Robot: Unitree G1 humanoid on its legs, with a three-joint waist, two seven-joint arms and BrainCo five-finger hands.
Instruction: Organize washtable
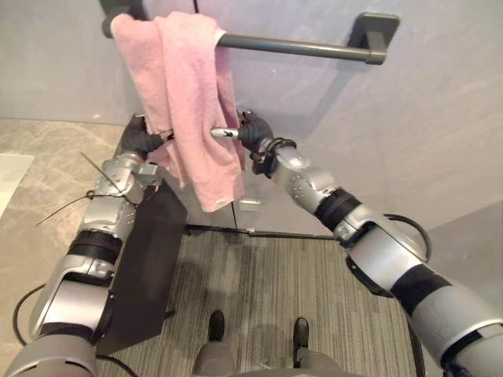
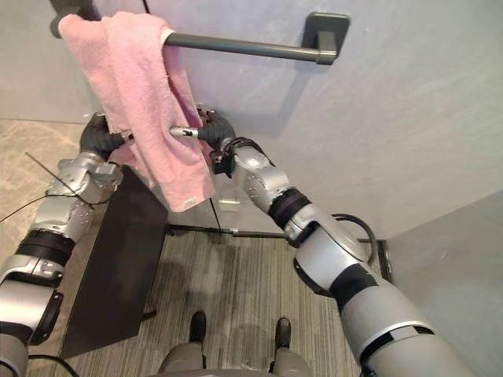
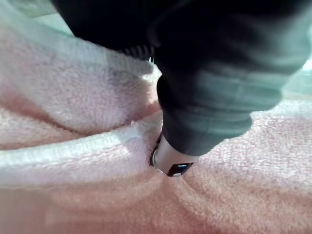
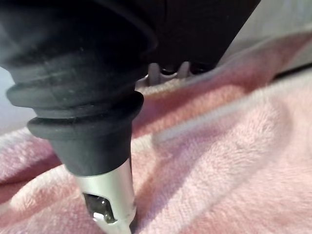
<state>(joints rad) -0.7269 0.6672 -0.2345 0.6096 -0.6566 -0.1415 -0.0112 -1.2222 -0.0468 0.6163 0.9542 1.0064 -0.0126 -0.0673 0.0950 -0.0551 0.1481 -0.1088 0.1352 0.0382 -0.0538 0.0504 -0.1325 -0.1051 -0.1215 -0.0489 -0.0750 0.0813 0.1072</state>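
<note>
Towel, pink, hangs bunched over the left end of a dark towel bar fixed to a grey wall; from the cloth's right edge the bar runs bare to its bracket. The left hand meets the towel's left edge about halfway down; its wrist view shows one fingertip sunk in a fold, the other fingers hidden by cloth, so whether they are clamped cannot be told. The right hand is at the opposite edge, level with the left; one of its fingers lies straight across the front of the cloth, the others are out of sight behind the edge, and a grip cannot be confirmed. The lower hem hangs free against the wall, well above the striped floor; a black panel stands just below the left arm, beside a beige stone counter at the left.
</note>
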